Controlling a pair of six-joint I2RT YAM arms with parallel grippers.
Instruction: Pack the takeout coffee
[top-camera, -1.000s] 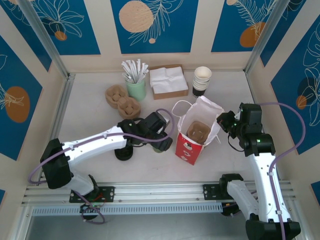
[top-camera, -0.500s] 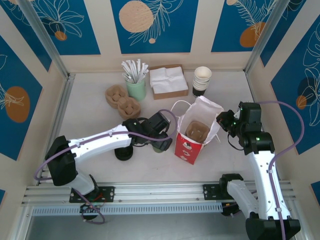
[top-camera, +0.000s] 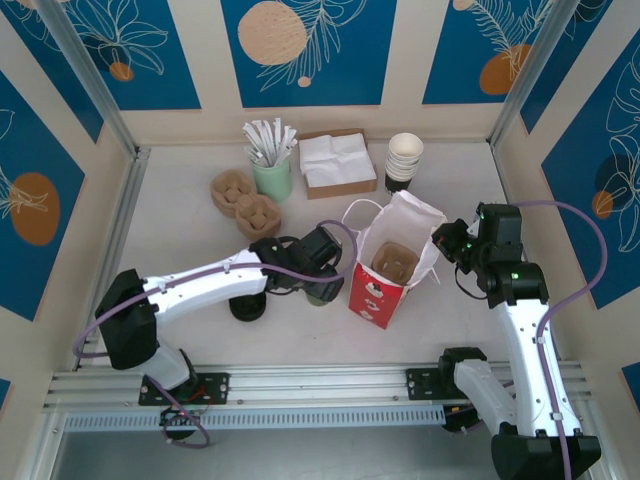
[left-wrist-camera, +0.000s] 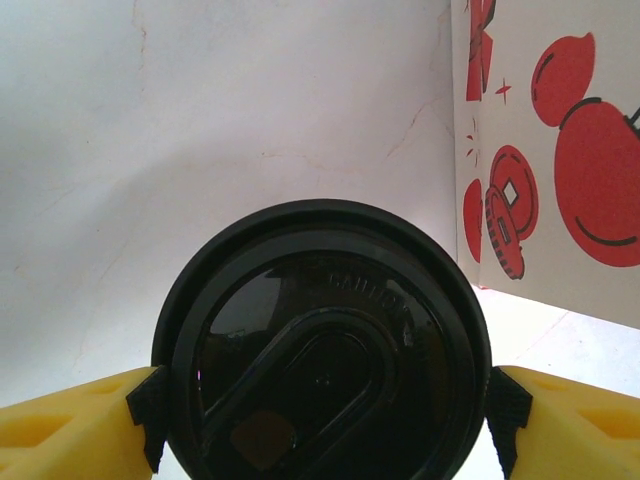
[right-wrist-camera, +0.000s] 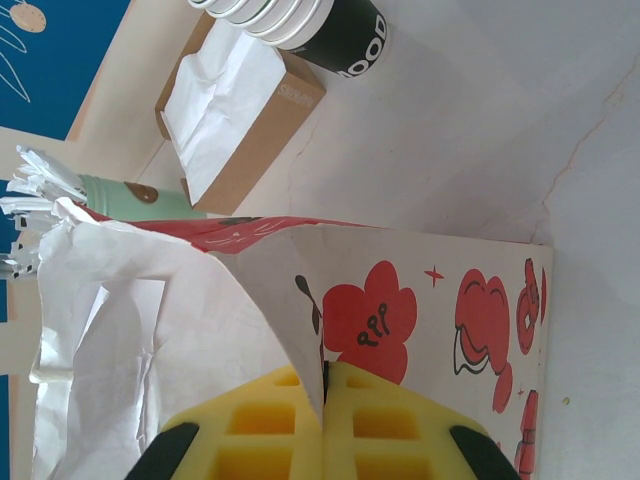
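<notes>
Two jaw states logged: left gripper (left-wrist-camera: 320, 410) spread astride takeout coffee (left-wrist-camera: 322, 345), on table (left-wrist-camera: 200, 150) just beside red-and-white bag (right-wrist-camera: 400, 300); right gripper (right-wrist-camera: 323, 400) pinching bag wall. Reads "OOD" on black cup stack (right-wrist-camera: 345, 35); lid (left-wrist-camera: 330, 270) embossing illegible.

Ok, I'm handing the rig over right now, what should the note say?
Left tool: straddles the takeout coffee at its lid; grip unclear.
Right tool: shut on the rim of the bag, whose mouth is open.
Coffee: upright on the table, at the bag's left in the top view; a cup carrier sits in the bag.
Done: coffee reached.
Left: grip, lift, lower it into the bag.
</notes>
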